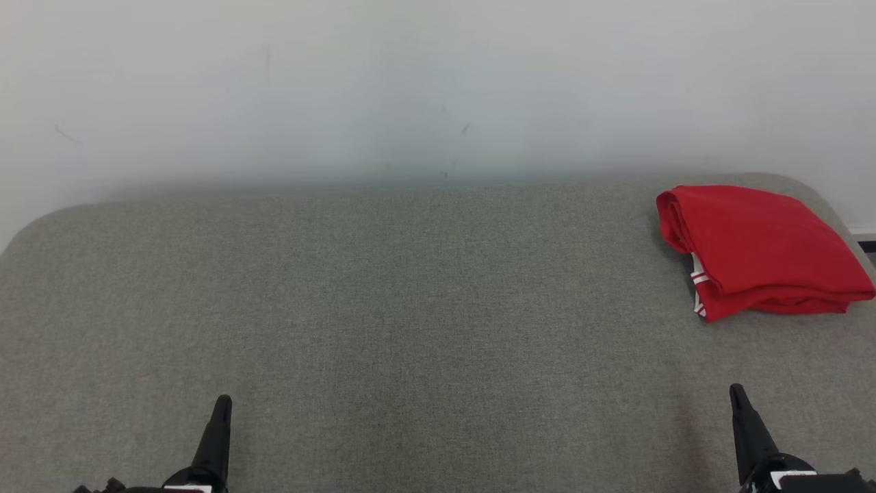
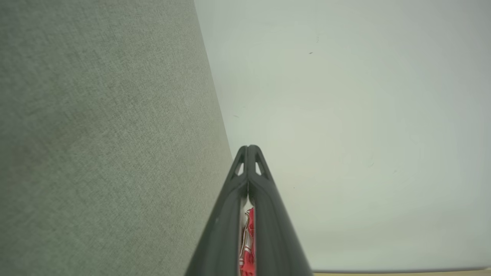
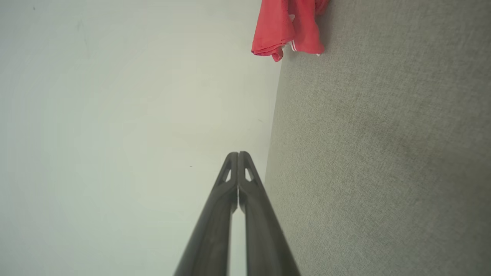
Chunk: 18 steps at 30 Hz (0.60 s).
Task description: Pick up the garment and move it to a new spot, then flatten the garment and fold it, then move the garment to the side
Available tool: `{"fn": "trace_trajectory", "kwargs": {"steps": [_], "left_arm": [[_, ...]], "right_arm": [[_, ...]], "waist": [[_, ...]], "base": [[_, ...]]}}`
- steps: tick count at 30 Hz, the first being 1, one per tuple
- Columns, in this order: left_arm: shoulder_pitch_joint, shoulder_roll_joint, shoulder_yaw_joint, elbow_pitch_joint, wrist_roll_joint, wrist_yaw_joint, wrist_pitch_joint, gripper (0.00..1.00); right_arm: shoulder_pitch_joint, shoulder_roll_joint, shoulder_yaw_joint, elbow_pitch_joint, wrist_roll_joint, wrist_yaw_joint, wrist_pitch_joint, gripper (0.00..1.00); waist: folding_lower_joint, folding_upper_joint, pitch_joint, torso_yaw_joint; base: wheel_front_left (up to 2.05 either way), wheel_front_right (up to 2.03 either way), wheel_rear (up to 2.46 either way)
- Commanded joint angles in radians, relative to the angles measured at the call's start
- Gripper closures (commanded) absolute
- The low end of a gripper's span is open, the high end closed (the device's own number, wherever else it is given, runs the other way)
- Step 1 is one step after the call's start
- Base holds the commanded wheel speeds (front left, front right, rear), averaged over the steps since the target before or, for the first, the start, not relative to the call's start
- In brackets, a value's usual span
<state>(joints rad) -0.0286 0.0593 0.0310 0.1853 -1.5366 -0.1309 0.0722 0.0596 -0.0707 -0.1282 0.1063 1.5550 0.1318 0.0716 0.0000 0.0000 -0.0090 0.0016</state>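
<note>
Though apart from garment (image 1: 759,250), jaws together, empty.

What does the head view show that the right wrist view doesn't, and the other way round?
Head view alone of the two: the left gripper at lower left, and the whole folded red garment. Right wrist view alone of the two: a close look along the right gripper, fingertips pressed together, with the garment cut off at the top edge. Both: the garment, the grey padded surface, the pale wall and the right gripper.

Garment (image 1: 759,250) on surface (image 1: 410,308), far R corner; wall (image 1: 410,89) behind.
</note>
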Motion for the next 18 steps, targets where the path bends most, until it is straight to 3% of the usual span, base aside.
{"fn": "trace_trajectory", "kwargs": {"steps": [1,18], "left_arm": [[-0.019,-0.002,0.002,0.0,-0.021,0.0,0.008,1.0],[-0.032,-0.004,0.004,0.004,-0.095,0.0,0.026,1.0]], "right_arm": [[-0.013,-0.001,-0.005,-0.007,0.022,-0.002,0.009,1.0],[-0.016,0.003,-0.019,-0.013,0.096,-0.002,0.031,1.0]], "waist": [[0.0,0.0,0.002,0.0],[0.0,0.0,0.011,-0.002]], "base": [[0.0,0.0,0.0],[0.0,0.0,0.0]]}}
